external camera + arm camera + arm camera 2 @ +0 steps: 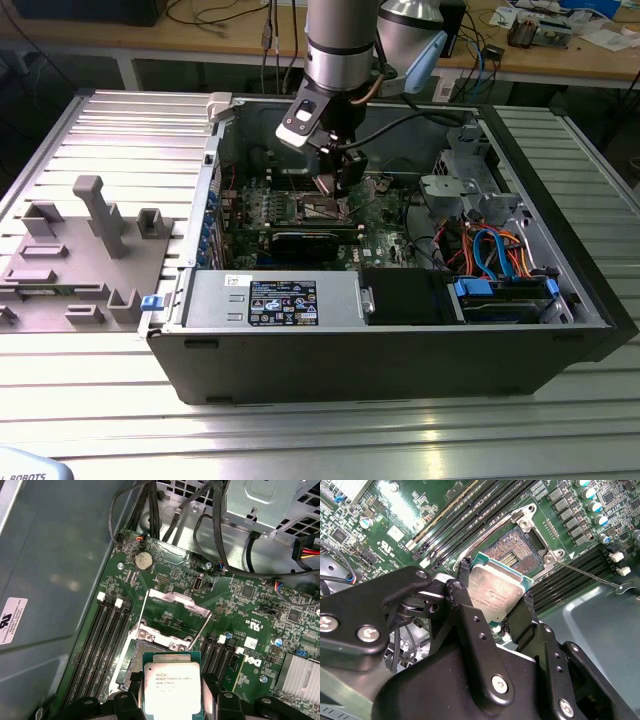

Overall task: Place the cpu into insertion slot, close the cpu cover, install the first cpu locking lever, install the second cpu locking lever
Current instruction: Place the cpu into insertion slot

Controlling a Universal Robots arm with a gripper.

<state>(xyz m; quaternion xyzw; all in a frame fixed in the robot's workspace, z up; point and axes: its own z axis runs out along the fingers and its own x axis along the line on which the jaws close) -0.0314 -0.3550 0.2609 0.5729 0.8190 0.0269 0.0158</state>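
Fixtures (90, 240) in grey sit on the counter (300, 420) at the exterior view's left, well apart from the work. Moving right, the open case (400, 340) takes the middle, and my arm reaches down into it with the pincer (338, 190) low over the board.

In the second wrist view the two fingers (462, 587) are closed on opposite edges of the cpu (495, 592), metal top up. It hangs just short of the slot (517, 547), above it and not yet seated. The cover (175, 600) stands swung up beyond the slot in the first wrist view, so the way in looks free.

As I judge it, the care here is squareness. I would bring the cpu's edges parallel to the slot's rim, centre it, keep it level and descend straight, never sliding it across the contacts. Cables (490, 245) on the exterior view's right lie clear of me.
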